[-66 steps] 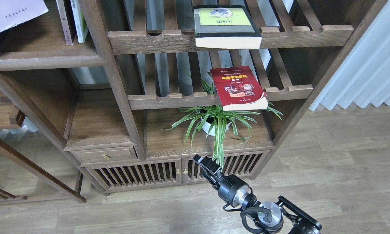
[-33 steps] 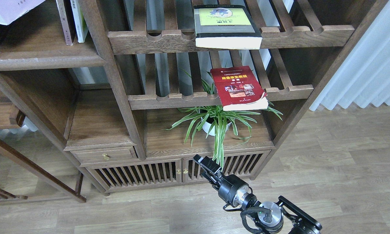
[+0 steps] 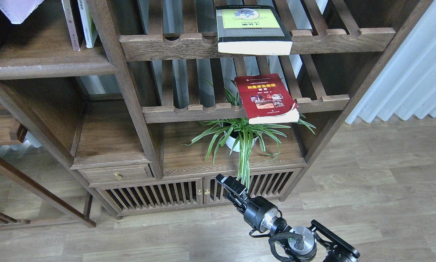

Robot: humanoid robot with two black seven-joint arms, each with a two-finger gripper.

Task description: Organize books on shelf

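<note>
Waiting low, the right end effector point(image 3: 228, 187) holds nothing, its opening unclear; red book point(image 3: 266, 97) and yellow-green book point(image 3: 251, 29) overhang slatted racks above it, likely awaiting shelving.

Open floor is surrounding the right gripper point(image 3: 229, 187), while spider plant point(image 3: 239, 136) leaves are drooping just above it and the cabinet doors point(image 3: 203, 193) are standing behind it.

Red book point(image 3: 267, 98) flat on slatted rack point(image 3: 203, 109)
</note>
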